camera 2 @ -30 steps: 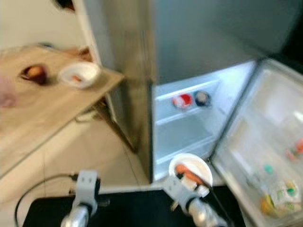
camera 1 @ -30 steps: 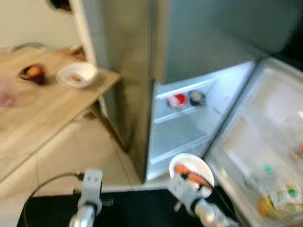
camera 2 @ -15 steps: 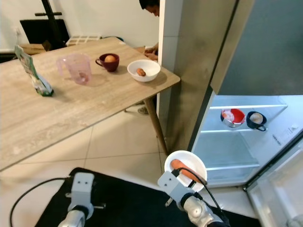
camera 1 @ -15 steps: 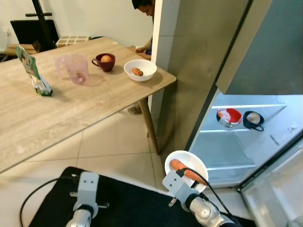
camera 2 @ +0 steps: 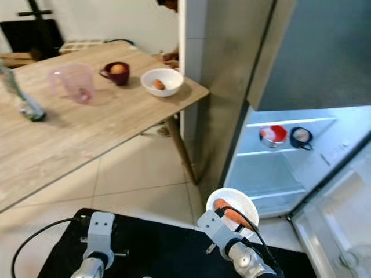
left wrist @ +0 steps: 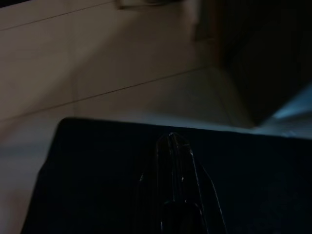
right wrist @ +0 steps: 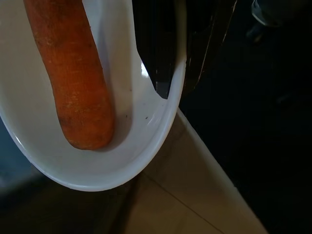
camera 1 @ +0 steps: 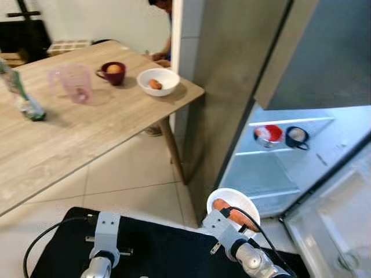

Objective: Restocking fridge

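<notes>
White bowl [right wrist: 161, 126] with carrot [right wrist: 73, 73], rim pinched in right tool [right wrist: 175, 80].

Both eye views are bright and mostly sharp, lit by soft daylight on the worktop [camera 1: 87, 133] and a cool glow from inside the fridge [camera 1: 278, 168], while both wrist views are dim, slightly blurred and heavily shadowed.

A home kitchen or dining corner: a tall steel fridge [camera 1: 243, 69] stands open, its lit shelves [camera 1: 272, 153] holding two cups, beside a wooden bench [camera 1: 75, 124] set with a white bowl [camera 1: 157, 81], a dark red mug [camera 1: 113, 72] and a pink measuring jug [camera 1: 72, 83], on a pale tiled floor [camera 1: 133, 179].
</notes>
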`<state>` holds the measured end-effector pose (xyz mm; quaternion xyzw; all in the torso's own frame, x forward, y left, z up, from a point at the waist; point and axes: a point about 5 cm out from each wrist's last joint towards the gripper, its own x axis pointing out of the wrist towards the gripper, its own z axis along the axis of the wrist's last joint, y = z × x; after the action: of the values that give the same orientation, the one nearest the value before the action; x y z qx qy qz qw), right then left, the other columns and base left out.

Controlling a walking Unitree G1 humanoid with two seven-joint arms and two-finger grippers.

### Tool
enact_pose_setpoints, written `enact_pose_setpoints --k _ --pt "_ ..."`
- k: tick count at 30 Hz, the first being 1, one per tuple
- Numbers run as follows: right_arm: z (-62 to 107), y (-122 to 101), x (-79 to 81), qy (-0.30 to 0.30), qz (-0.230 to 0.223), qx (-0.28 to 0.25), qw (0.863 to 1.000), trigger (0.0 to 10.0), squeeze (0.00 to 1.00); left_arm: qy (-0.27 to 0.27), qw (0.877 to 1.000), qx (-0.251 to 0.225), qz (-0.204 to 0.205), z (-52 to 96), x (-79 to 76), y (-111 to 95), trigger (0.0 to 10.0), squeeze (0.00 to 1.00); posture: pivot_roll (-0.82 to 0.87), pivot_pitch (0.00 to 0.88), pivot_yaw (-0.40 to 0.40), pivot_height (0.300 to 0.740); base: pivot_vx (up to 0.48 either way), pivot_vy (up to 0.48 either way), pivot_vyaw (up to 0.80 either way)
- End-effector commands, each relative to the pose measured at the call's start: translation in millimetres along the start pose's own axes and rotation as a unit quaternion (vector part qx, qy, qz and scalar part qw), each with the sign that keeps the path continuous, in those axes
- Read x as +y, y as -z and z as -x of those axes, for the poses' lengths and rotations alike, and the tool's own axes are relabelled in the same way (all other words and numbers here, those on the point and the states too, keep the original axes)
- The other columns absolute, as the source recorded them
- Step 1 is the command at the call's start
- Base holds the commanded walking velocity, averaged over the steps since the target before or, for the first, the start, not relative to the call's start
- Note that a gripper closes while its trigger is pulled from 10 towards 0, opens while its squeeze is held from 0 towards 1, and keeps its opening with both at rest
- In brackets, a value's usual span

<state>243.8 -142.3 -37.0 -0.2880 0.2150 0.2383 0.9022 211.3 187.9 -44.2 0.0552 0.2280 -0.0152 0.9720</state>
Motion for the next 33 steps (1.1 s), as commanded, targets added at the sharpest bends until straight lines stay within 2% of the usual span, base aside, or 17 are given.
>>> enact_pose_setpoints --k 1,21,33 --pt "2.0 4.8 -0.4 0.002 -0.002 0.01 1.0 10.0 0.0 0.003 1.0 0.004 -0.001 1.8 -2.6 3.0 10.0 0.0 -0.06 0.103 -0.052 0.74 0.0 0.0 -0.8" --pt "3.0 7.7 1.7 -0.001 0.008 0.019 1.0 10.0 0.0 0.005 1.0 0.005 0.014 1.9 -3.0 2.9 10.0 0.0 -0.06 0.105 -0.053 0.74 0.0 0.0 -0.03" --pt "2.7 7.2 1.3 0.003 0.005 0.018 1.0 10.0 0.0 0.024 1.0 0.004 0.016 1.8 -6.0 2.5 10.0 0.0 -0.06 0.103 -0.05 0.74 0.365 0.0 0.0"
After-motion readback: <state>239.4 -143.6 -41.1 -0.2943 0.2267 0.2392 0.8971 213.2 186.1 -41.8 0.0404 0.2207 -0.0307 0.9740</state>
